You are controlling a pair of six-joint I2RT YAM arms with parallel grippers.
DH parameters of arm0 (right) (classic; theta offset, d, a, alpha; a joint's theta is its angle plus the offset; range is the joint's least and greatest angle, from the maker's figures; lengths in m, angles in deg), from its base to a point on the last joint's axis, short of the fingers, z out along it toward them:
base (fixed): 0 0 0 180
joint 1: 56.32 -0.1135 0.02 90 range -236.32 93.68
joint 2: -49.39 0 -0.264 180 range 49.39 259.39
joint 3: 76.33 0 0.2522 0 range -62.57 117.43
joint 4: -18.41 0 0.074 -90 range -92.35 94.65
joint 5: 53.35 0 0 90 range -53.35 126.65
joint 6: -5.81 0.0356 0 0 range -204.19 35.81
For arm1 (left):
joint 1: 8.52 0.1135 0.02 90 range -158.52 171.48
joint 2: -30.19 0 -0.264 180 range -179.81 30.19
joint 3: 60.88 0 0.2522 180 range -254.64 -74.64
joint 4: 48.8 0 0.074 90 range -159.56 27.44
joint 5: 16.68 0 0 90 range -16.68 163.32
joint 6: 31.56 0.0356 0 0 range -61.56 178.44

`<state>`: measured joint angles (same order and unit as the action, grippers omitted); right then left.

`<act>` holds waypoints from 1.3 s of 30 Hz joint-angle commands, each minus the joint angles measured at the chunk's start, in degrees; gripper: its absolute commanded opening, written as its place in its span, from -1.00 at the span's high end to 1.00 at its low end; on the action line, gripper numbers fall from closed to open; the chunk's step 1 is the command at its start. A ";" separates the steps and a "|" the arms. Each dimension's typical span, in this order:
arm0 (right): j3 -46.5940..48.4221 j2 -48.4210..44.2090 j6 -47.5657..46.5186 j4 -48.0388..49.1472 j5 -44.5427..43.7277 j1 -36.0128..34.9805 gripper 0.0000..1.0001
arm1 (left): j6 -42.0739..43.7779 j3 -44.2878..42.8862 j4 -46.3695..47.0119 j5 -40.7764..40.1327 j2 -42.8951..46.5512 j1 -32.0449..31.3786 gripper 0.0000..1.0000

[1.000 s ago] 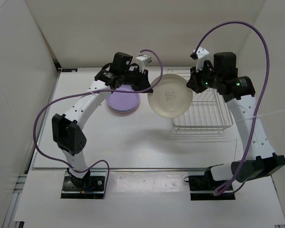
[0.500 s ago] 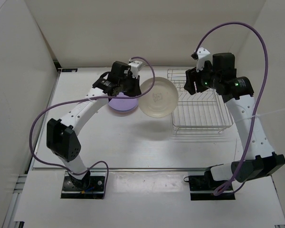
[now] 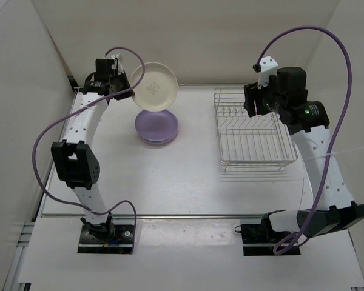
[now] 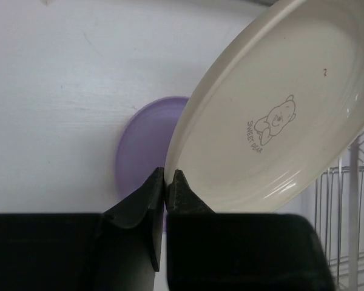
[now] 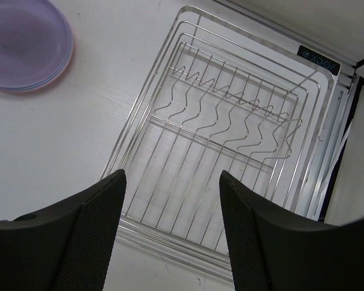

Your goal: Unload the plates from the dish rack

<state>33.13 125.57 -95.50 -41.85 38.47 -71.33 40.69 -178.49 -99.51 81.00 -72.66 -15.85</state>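
The left tool (image 4: pixel 165 182) is clamped on the rim of the cream plate (image 4: pixel 273 115), held tilted in the air, well left of the dish rack (image 3: pixel 255 130). The purple plate (image 3: pixel 156 127) lies on the counter (image 3: pixel 188 176) left of the rack. The right tool (image 5: pixel 171 182) is spread wide above the rack.

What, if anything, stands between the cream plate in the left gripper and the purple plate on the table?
Nothing visible does. The cream plate hangs tilted in the left gripper, and the purple plate lies bare next to it; the dish rack stands well off to the side.

plate stack (image 3: pixel 156 127) lies left of dish rack (image 3: pixel 256 134).
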 commanded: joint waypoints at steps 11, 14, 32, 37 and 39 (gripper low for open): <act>1.24 -3.67 0.32 1.68 -3.23 0.15 -0.35 | -5.00 4.35 -5.33 12.80 -6.66 5.13 0.79; 1.24 -4.72 0.32 1.68 -3.23 0.15 -0.35 | -5.00 5.06 -4.80 12.80 -6.66 5.66 0.79; 0.72 -5.87 0.85 1.68 -2.70 0.15 -0.35 | -6.06 8.84 -2.52 16.22 -11.59 5.66 0.79; 0.72 -5.87 0.85 1.68 -2.70 0.15 -0.35 | -6.06 10.25 -1.99 16.75 -12.11 5.66 0.79; 1.24 -5.87 0.85 1.68 -2.70 0.15 -0.35 | -6.06 10.25 -1.99 16.75 -12.11 6.19 0.79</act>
<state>33.22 120.94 -95.08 -41.87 35.69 -71.33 35.02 -168.31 -103.20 95.32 -85.82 -10.10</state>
